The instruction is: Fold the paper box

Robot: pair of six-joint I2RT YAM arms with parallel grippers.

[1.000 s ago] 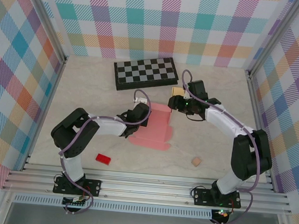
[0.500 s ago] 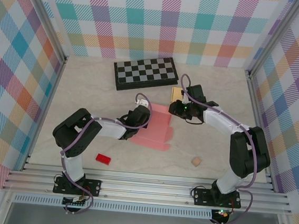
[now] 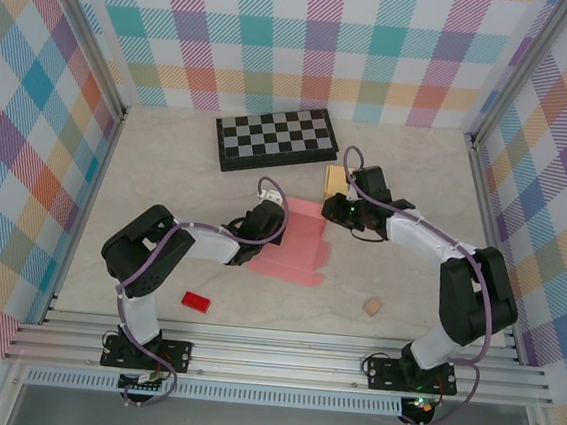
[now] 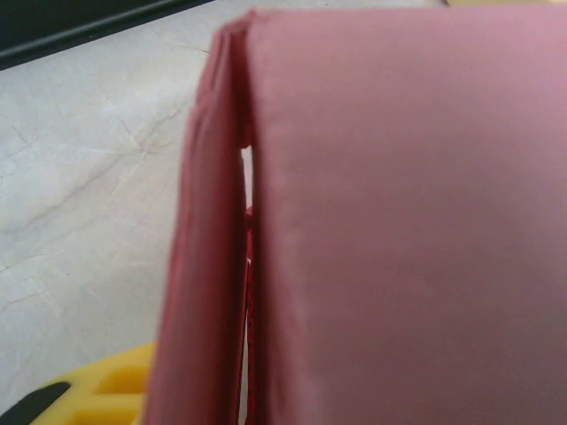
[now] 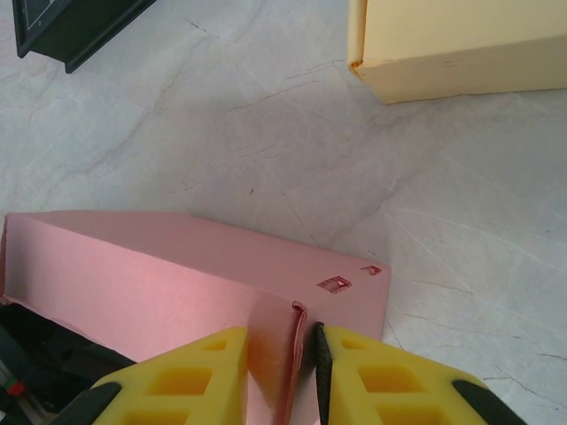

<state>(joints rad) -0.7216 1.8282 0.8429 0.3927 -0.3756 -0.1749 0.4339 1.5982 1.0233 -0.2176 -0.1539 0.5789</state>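
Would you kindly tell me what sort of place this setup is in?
Probably a robot-manipulation test cell: plaid-printed walls on aluminium framing enclose a marble-look tabletop, with props like a chessboard and pink paper box.

chessboard and tan box stand just beyond the paper box.

Centre: paper box; chessboard behind; carton behind-right; flat block front-left; small cube front-right.
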